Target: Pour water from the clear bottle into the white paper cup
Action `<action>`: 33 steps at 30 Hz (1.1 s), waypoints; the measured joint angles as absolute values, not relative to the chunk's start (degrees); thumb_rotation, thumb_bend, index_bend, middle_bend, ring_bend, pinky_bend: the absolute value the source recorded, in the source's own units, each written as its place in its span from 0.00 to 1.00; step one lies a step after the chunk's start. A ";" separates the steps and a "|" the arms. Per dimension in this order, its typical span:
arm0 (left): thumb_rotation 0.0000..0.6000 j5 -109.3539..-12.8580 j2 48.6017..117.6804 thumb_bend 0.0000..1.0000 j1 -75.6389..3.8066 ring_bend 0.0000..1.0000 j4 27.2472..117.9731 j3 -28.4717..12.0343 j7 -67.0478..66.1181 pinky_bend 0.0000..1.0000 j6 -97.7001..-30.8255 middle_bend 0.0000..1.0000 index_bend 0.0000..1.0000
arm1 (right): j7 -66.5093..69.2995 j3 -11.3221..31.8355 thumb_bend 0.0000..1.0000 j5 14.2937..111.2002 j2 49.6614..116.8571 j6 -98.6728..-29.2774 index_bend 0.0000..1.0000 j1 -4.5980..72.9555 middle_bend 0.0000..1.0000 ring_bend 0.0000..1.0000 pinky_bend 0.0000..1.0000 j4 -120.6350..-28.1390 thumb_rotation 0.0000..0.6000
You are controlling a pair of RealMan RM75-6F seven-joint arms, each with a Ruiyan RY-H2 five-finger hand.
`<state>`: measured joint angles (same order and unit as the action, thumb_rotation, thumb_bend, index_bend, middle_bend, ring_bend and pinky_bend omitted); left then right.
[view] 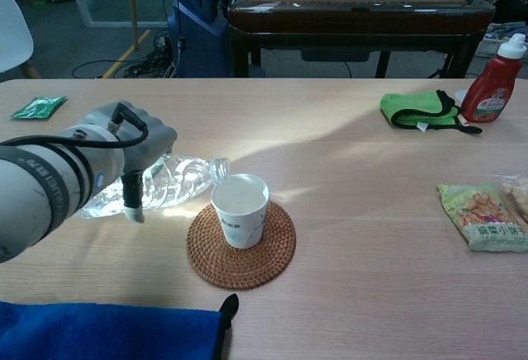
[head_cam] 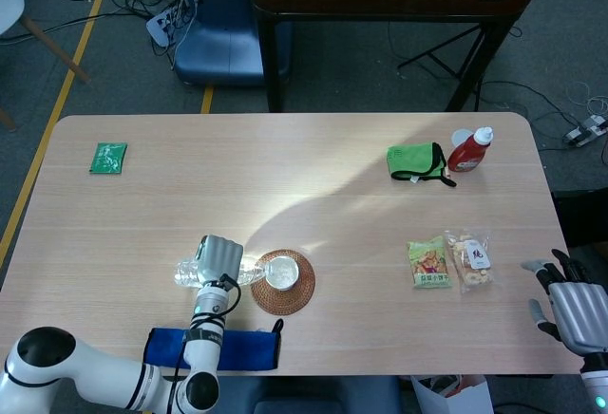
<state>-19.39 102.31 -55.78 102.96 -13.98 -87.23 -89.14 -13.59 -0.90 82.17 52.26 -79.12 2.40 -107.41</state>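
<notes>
table | coaster front-centre | blue cloth near edge by coaster | green cloth, ketchup bottle far right of coaster | snack packs right of coaster | green sachet far left of coaster

The paper cup stands on a coaster just right of the left hand, whose bottle points toward it.

Left arm: white shell, black joint bands, black cable looping over grey metallic hand. Right hand: grey, dark fingertips.
</notes>
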 measured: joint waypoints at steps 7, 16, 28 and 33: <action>1.00 -23.40 98.57 0.04 -52.41 0.49 103.24 -13.40 -76.14 0.54 -85.16 0.80 0.72 | -13.87 -0.99 0.45 82.04 52.43 -78.74 0.27 2.55 0.27 0.08 0.16 -107.32 1.00; 1.00 -30.43 93.27 0.04 -46.41 0.47 102.80 -13.46 -57.70 0.55 -80.83 0.80 0.72 | -13.88 -1.16 0.45 81.85 52.57 -78.01 0.27 2.76 0.27 0.08 0.16 -107.36 1.00; 1.00 -39.50 89.36 0.04 -36.96 0.47 97.63 -15.62 -27.87 0.55 -76.29 0.80 0.72 | -14.34 -1.20 0.45 81.38 52.78 -77.62 0.27 2.95 0.27 0.08 0.16 -107.27 1.00; 1.00 -44.31 89.55 0.04 -33.07 0.47 93.43 -15.81 -15.89 0.55 -74.69 0.78 0.71 | -14.36 -1.31 0.45 81.33 52.71 -77.25 0.27 3.09 0.27 0.08 0.16 -107.29 1.00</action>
